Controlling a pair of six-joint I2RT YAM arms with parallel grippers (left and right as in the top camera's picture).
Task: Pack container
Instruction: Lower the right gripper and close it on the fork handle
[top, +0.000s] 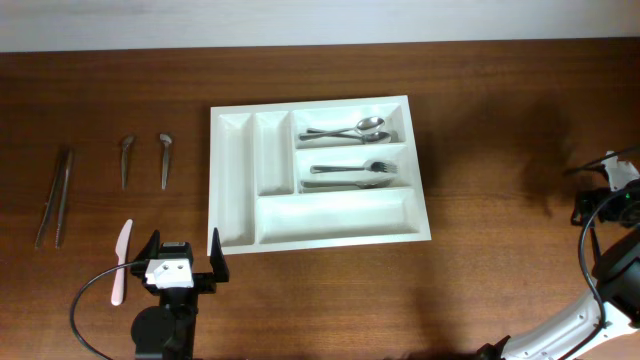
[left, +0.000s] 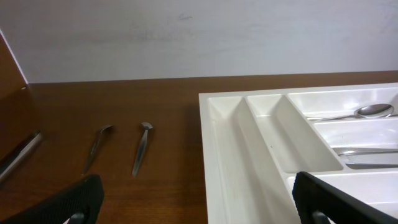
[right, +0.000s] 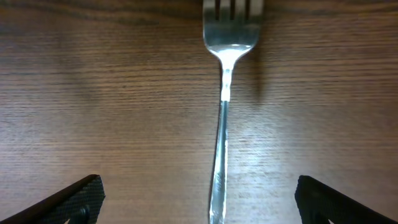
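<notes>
Left claw (top: 183, 250) hangs released and empty just beside the near-left corner of the white container (top: 335, 215), which lies on the counter (top: 480, 120) with spoons (top: 350, 130) and forks (top: 350, 170) in two compartments. Right claw (right: 208, 202) gapes wide, empty, over a fork (right: 230, 37).

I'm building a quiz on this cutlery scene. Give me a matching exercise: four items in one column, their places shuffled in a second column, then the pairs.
Items:
1. spoons
2. fork
3. pink knife
4. tongs

Places:
A. far left on the table
B. top long compartment of the container
C. on the table beside the left gripper
D. middle long compartment of the container

Pairs: 1-B, 2-D, 3-C, 4-A.
</notes>
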